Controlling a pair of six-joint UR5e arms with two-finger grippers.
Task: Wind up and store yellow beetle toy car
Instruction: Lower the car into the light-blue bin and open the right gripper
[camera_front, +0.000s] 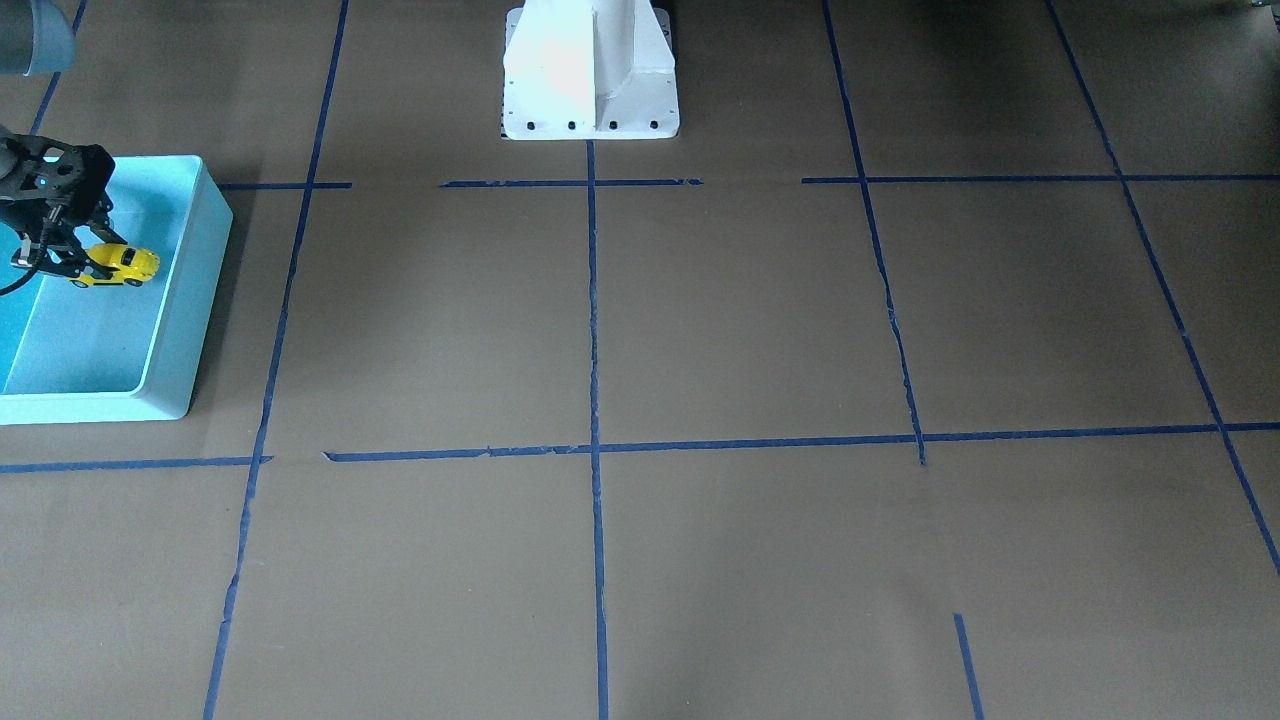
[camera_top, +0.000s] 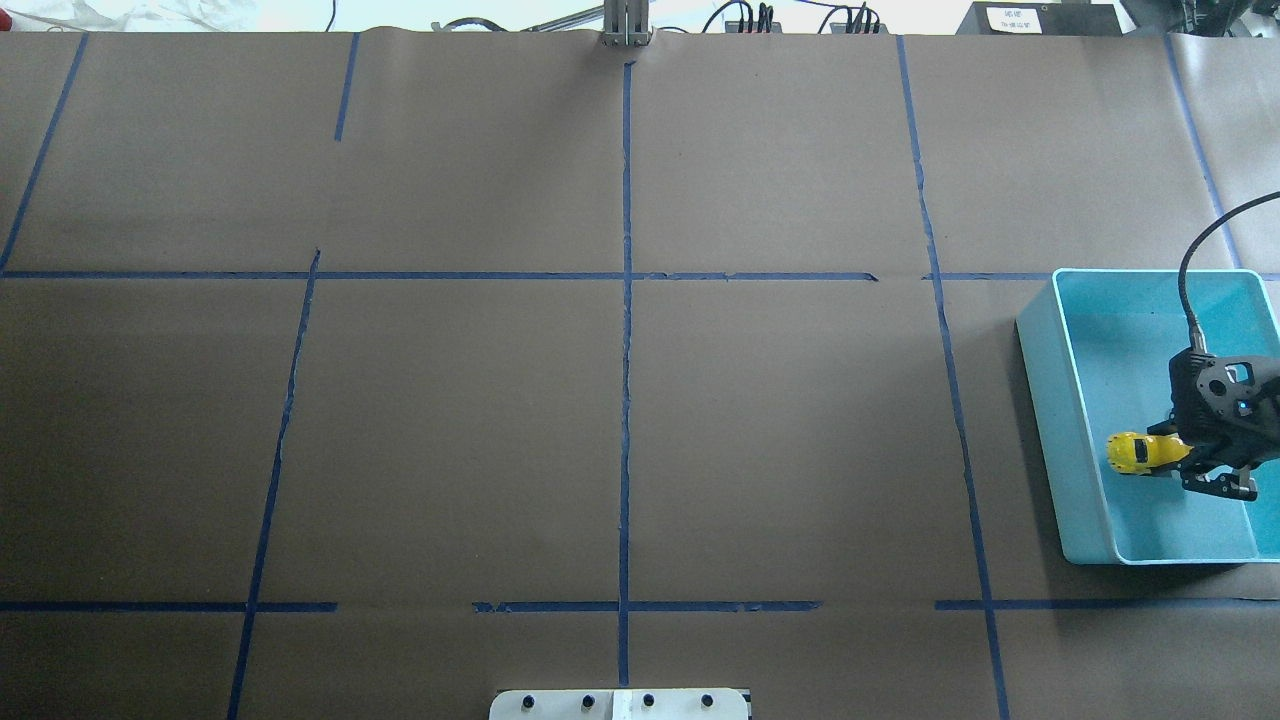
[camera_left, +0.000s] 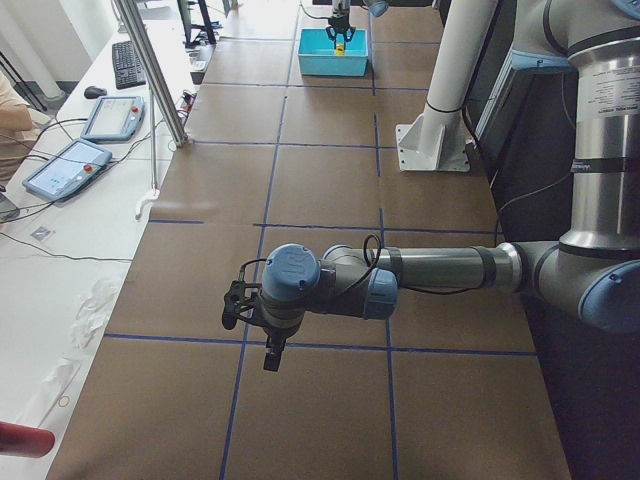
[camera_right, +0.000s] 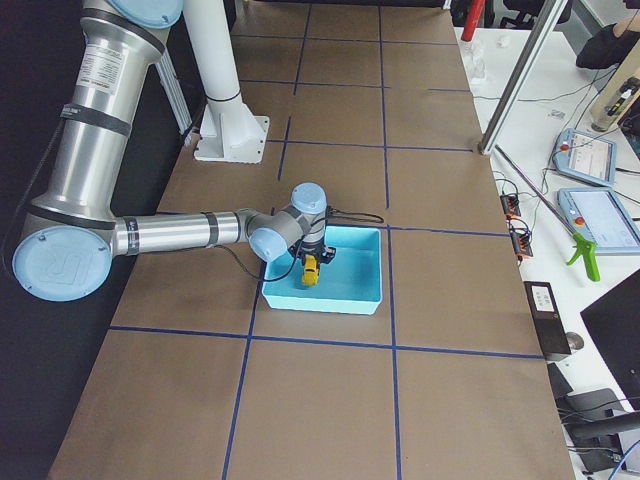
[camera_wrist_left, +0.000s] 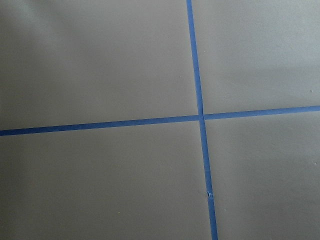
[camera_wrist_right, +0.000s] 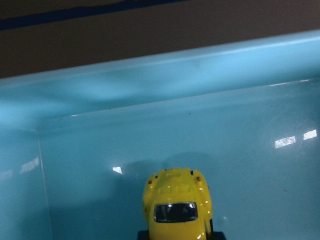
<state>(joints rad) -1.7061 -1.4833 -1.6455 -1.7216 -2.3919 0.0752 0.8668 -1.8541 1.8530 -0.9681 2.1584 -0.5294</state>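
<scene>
Where the right arm reaches out low over the brown paper desk (camera_top: 450, 420), its black right pincer (camera_top: 1188, 457) is clamped on the yellow beetle toy car (camera_top: 1135, 452). It grips one end of the car, and the rest of the rounded yellow body sticks out sideways from the fingers.

Car and pincer both sit within the outline of a turquoise bin (camera_top: 1062, 420), an open rectangular tub at the robot's right end of the desk. The car lies close to the bin's long wall, the one facing the middle of the desk, and nearer the robot's end of the tub. From the right wrist camera, the car's dark window and yellow roof fill the bottom centre. Its soft shadow falls on the glossy turquoise floor beyond. Whether the wheels touch that floor cannot be told.

At the desk's other end, well apart from the bin, the left arm stretches out level above the paper, and its left pincer (camera_left: 270, 352) points downward. Those fingers are wide apart. Its wrist camera sees only bare paper and a crossing of blue tape lines (camera_top: 625, 400), which divide the desk into large squares.
</scene>
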